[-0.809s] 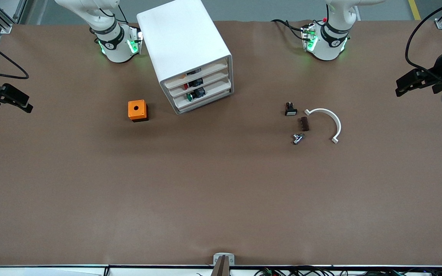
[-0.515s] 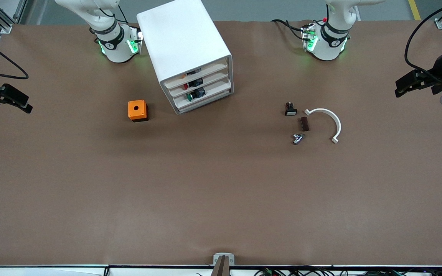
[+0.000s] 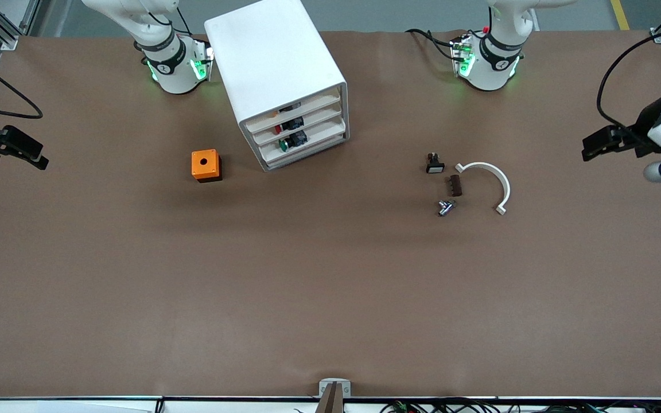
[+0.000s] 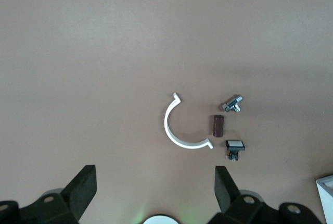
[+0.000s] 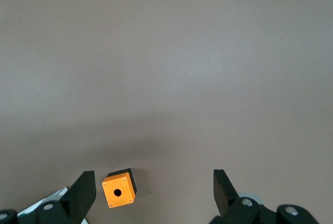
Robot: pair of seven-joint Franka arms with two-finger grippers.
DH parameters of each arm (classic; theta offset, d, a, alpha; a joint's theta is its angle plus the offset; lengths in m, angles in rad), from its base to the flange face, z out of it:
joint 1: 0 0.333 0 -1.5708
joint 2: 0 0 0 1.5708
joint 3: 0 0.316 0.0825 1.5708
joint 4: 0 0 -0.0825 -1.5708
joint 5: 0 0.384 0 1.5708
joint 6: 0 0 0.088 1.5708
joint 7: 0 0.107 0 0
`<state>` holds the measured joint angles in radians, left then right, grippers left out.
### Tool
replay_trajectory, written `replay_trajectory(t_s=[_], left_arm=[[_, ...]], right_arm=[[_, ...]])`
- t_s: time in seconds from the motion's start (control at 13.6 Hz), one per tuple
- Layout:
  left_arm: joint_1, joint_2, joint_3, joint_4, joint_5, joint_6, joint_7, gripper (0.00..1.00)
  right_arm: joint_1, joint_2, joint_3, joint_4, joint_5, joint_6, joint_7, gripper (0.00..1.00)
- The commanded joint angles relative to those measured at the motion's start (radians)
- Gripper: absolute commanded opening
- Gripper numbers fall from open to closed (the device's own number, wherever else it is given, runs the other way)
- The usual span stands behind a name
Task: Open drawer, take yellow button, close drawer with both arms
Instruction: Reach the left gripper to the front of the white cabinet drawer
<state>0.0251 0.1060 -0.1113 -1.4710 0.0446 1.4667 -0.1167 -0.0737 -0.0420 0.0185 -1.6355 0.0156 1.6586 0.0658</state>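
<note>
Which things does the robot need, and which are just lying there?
Needed: top drawer of the white cabinet, left gripper, right gripper.
Just lying about: orange cube, white curved piece, brown block, metal fitting.

The front camera looks down from high across the desk (image 3: 330,298). Both wrist cameras look straight down from high; each shares some desk objects with it.

A brown table (image 3: 330,287) carries a white cabinet (image 3: 276,69). Beside it, toward the right arm's end, sits an orange cube (image 3: 206,165) (a hole on top). Toward the left arm's end lie a white curved piece (image 3: 494,178), a small switch (image 3: 434,164), a brown block (image 3: 455,185) and a metal fitting (image 3: 445,207).
</note>
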Motion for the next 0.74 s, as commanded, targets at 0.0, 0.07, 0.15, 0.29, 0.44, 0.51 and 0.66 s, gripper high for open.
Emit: replay_trajectory(t_s=[0.0, 0.07, 0.15, 0.29, 0.44, 0.51, 0.66], left_arm=[[-0.016, 0.076, -0.008, 0.031, -0.008, 0.023, -0.007, 1.00], [-0.034, 0.092, -0.010, 0.031, -0.012, 0.026, -0.024, 1.00], [-0.037, 0.104, -0.010, 0.031, -0.017, 0.032, -0.052, 1.00], [-0.040, 0.141, -0.011, 0.031, -0.018, 0.037, -0.119, 1.00], [-0.066, 0.178, -0.011, 0.031, -0.044, 0.035, -0.219, 1.00], [-0.074, 0.198, -0.013, 0.031, -0.064, 0.035, -0.295, 1.00], [-0.109, 0.244, -0.011, 0.031, -0.092, 0.035, -0.438, 1.00]], right_arm=[[0.009, -0.009, -0.006, -0.007, -0.014, 0.007, 0.009, 1.00], [0.009, -0.009, -0.006, -0.007, -0.014, 0.007, 0.009, 1.00], [0.009, -0.009, -0.006, -0.007, -0.014, 0.007, 0.009, 1.00], [0.008, -0.009, -0.006, -0.007, -0.016, 0.007, 0.009, 1.00], [0.008, -0.001, -0.006, 0.002, -0.013, 0.009, 0.003, 1.00], [0.009, 0.004, -0.006, 0.006, -0.011, 0.009, 0.003, 1.00], [0.012, 0.008, -0.006, 0.006, -0.002, 0.009, 0.003, 1.00]])
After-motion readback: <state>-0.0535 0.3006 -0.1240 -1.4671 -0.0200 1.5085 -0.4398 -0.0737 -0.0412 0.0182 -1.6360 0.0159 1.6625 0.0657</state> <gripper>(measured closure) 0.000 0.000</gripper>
